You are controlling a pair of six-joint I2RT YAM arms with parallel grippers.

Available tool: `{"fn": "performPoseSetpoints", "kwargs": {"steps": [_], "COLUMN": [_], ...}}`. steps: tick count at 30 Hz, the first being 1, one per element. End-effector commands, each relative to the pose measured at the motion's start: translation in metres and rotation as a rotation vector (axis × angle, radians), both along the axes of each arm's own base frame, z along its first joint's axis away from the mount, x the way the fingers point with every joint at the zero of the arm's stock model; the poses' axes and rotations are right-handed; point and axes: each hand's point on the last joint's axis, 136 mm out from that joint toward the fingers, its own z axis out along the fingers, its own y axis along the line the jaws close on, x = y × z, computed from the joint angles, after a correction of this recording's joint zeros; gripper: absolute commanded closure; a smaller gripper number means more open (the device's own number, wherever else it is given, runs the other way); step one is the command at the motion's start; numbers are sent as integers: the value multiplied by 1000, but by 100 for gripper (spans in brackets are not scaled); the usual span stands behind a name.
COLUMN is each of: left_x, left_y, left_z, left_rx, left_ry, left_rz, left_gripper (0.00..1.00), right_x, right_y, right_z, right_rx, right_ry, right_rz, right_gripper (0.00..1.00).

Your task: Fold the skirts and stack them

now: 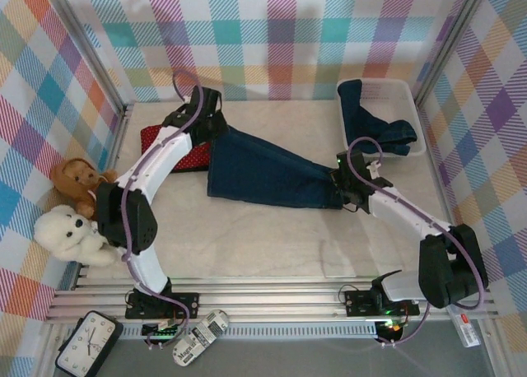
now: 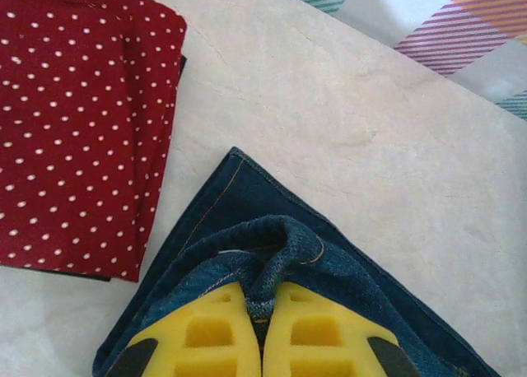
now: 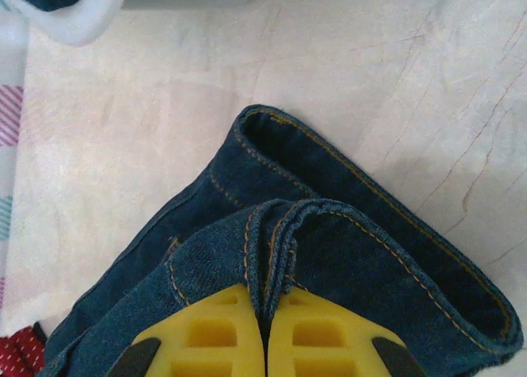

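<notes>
plaid walls in pastel checks close in a pale, marble-patterned bench (image 1: 272, 245); across its middle lies a dark blue denim skirt (image 1: 263, 175), spread mostly flat and narrowing toward the right; the left tool (image 2: 262, 299) is clamped on a bunched fold of this denim skirt at its far left corner, the yellow jaws meeting with cloth squeezed between them; beyond that grip a flat corner of the skirt with orange stitching rests on the bench; the right tool (image 3: 263, 299) is clamped on the same denim skirt at its right end, where a doubled, orange-stitched hem rises into the yellow jaws and a rolled edge curls on the bench just past them; just beside the skirt's left corner a red skirt (image 2: 74, 122) with small white dots lies folded flat, a strip of bare bench showing between the two in the left wrist view; a thin dark edge shows under the red skirt, and i cannot tell what it belongs to; in the far right corner a white basket (image 1: 416, 114) holds a second denim skirt (image 1: 370, 126), crumpled inside; at the left edge of the bench a brown bear (image 1: 76, 179) and a white bear (image 1: 70, 233) sit touching, the white one nearer; below the front rail, near the left arm's base, lie a clock (image 1: 89, 344) and a remote (image 1: 202, 336).
</notes>
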Motion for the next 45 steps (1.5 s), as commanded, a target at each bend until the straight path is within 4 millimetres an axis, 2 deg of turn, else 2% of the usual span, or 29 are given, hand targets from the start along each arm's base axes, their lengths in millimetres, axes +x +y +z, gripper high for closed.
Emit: {"fn": "performPoseSetpoints", "kwargs": {"steps": [1,3,4,5,6,7,8,9,10,13,16,19,22,25,28,31,33,35,37,39,42,45], "left_x": [20,24,24,25,27,28,28,27,25,12,-6,-22,-31,-40,-60,-94,-124,-142,-156,-157,-134,-98], "left_y": [11,12,13,15,13,11,10,9,7,-7,-38,-66,-83,-81,-69,-57,-48,-43,-43,-46,-55,-68], "left_z": [7,-4,-9,-12,-15,-16,-19,-21,-21,-28,-40,-67,-101,-135,-169,-191,-202,-202,-195,-176,-135,-107], "left_rx": [36,44,49,48,37,26,22,30,28,-27,-148,-232,-277,-262,-219,-223,-235,-254,-273,-283,-295,-304], "left_ry": [-12,25,44,59,74,92,120,150,167,214,247,321,403,462,534,601,638,649,660,633,538,448], "left_rz": [24,44,52,61,55,45,38,32,18,-41,-135,-204,-227,-205,-163,-128,-94,-74,-78,-97,-141,-178], "left_gripper": [100,100,100,100,80,55,25,6,0,0,0,0,0,0,0,0,0,0,0,0,0,0], "right_x": [7,10,11,13,17,19,21,21,19,7,-2,-2,0,2,-7,-30,-46,-55,-58,-50,-30,-8], "right_y": [-19,-17,-15,-13,-9,-6,-1,2,4,11,30,61,86,102,100,92,84,79,84,95,108,118], "right_z": [1,-1,-1,1,6,10,17,23,28,41,45,34,15,0,-28,-51,-57,-54,-41,-18,7,16], "right_rx": [-50,-55,-56,-56,-62,-67,-71,-81,-94,-137,-125,-79,-48,-59,-77,-73,-87,-105,-101,-85,-75,-63], "right_ry": [5,13,16,12,-10,-28,-46,-58,-61,-58,-71,-83,-45,-18,55,142,173,168,118,35,-59,-115], "right_rz": [-92,-78,-66,-43,-2,27,71,111,143,221,334,486,609,708,742,758,770,800,852,896,907,886], "right_gripper": [93,91,86,74,60,47,28,3,1,1,1,1,1,1,1,1,1,1,1,1,1,1]}}
